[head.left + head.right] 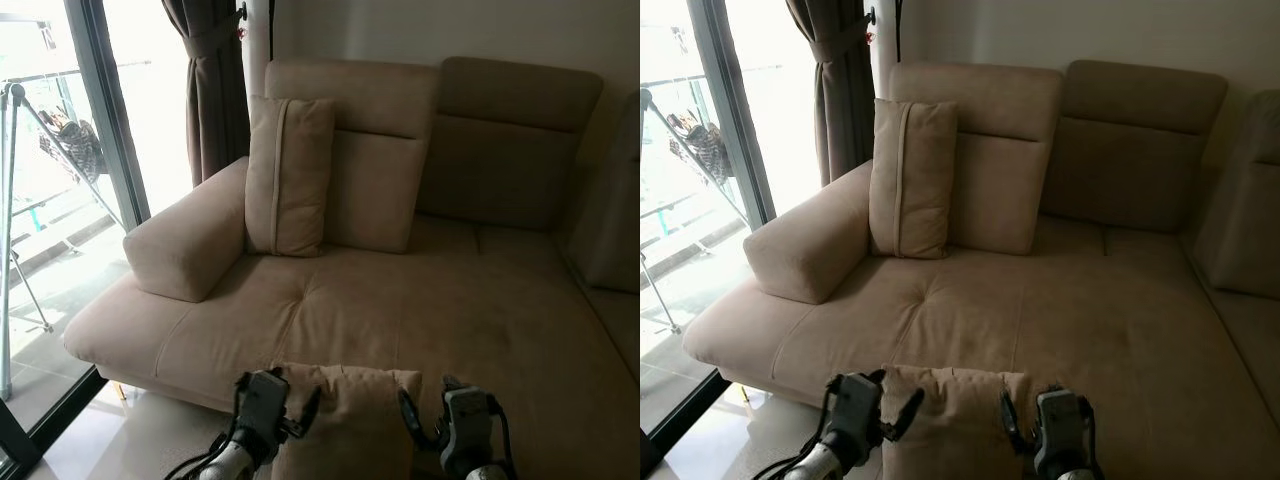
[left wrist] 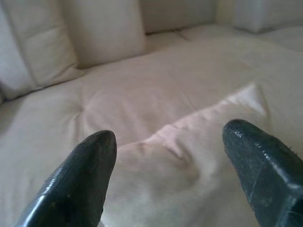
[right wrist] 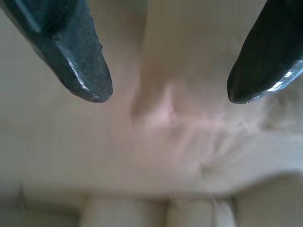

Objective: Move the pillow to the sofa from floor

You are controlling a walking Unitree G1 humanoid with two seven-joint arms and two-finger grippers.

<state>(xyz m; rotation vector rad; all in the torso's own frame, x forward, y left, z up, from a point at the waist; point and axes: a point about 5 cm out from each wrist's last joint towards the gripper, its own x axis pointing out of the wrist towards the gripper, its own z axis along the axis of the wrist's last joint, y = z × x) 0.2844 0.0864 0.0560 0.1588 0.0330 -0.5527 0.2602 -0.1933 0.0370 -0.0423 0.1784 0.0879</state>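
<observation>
Not yet held between the left tool (image 1: 300, 408) and the right tool (image 1: 418, 418), both spread wide near its sides, the tan pillow (image 1: 348, 420) hangs over the sofa (image 1: 420, 310) seat's front edge, showing no readable label.

The sofa (image 1: 420, 300) is looking like soft, matt tan cloth, a bit fuzzy like suede. The pillow (image 1: 345, 425) is showing the same soft cloth, with wrinkles. The left gripper (image 2: 168, 156) and right gripper (image 3: 168, 94) fingers are looking like smooth, shiny black plastic. The curtain (image 1: 215, 90) is hanging as dark brown cloth. The floor (image 1: 130, 440) is shining, smooth and glossy.
</observation>
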